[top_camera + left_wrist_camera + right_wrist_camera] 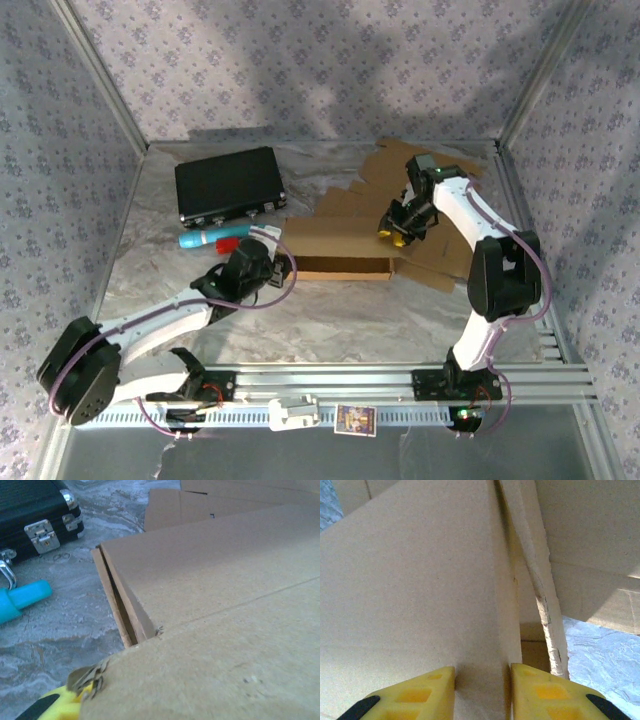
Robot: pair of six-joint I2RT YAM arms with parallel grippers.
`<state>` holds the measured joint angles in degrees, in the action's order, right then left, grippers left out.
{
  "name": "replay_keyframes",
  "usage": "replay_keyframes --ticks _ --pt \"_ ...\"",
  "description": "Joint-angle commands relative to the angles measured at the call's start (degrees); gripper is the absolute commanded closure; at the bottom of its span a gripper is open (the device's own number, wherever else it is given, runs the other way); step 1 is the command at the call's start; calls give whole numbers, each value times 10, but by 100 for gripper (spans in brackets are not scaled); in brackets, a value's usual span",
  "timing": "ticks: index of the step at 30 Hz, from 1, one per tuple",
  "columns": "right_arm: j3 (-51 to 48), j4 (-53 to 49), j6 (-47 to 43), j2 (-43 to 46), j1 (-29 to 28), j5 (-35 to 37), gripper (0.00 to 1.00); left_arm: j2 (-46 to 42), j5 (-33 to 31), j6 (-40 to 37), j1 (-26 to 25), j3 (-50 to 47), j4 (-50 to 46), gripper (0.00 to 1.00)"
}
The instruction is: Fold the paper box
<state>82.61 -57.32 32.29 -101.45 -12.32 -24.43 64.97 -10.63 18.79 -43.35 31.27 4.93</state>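
Note:
The brown paper box (340, 245) lies partly folded mid-table, its long front wall up and loose flaps spread behind it and to the right. My left gripper (262, 255) is at the box's left end. In the left wrist view a cardboard flap (215, 630) lies over the jaws and one yellow fingertip (52, 704) shows at its torn corner. My right gripper (405, 222) is at the box's right end. Its yellow fingers (427, 692) stand apart against an upright cardboard panel (420, 580), whose edge runs between them.
A black case (228, 184) with metal latches lies at the back left, and a teal-and-red tool (212, 238) in front of it, close to my left gripper. Metal rails (350, 385) cross the near edge. Patterned walls close in the table.

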Motion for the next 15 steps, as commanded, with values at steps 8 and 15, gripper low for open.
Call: replay_keyframes --ticks 8,15 --pt "-2 11 7 16 -4 17 67 -90 39 125 -14 45 -211 53" --pt "0 13 11 15 -5 17 67 -189 49 256 -35 94 -358 41"
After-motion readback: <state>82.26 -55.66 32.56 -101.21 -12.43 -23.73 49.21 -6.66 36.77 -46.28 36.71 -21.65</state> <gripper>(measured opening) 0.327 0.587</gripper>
